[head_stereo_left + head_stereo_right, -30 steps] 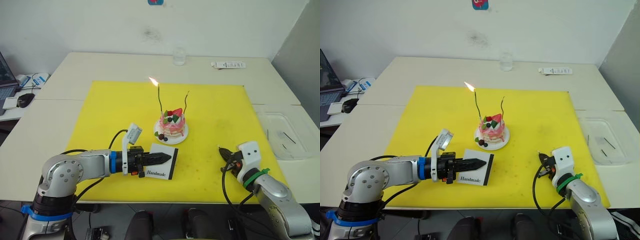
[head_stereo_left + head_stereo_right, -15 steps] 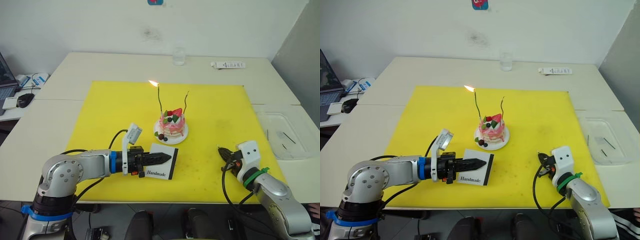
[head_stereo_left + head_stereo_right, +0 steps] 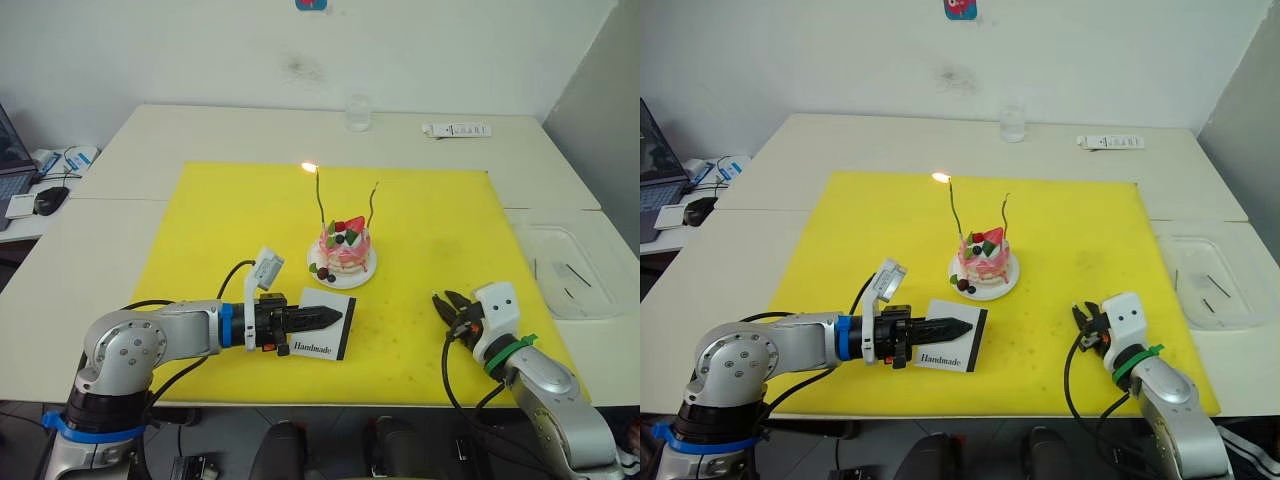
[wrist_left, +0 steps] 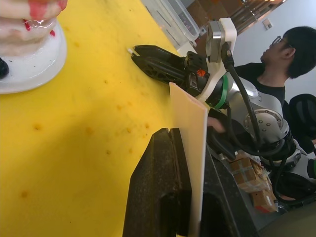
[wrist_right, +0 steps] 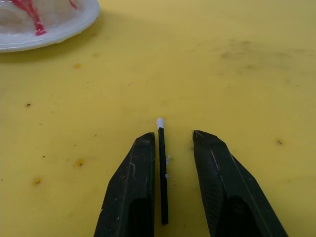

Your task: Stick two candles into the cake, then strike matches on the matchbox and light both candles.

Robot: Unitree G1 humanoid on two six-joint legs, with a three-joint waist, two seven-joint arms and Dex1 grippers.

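The cake [image 3: 344,250] sits on its plate near the middle of the yellow mat [image 3: 200,230] on our desk [image 3: 150,130], well ahead of both arms. Our left fingers [image 4: 170,197] are clamped on the matchbox [image 3: 326,323], held upright just in front of the cake. Two candles [image 3: 320,198] stand in the cake; the left one burns. Our right fingers [image 5: 136,192] are slightly apart, a match [image 5: 162,170] lying between them against one finger.

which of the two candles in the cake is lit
The candle on the robot's left, the taller one, has a flame at its tip. The candle on the right shows no flame.
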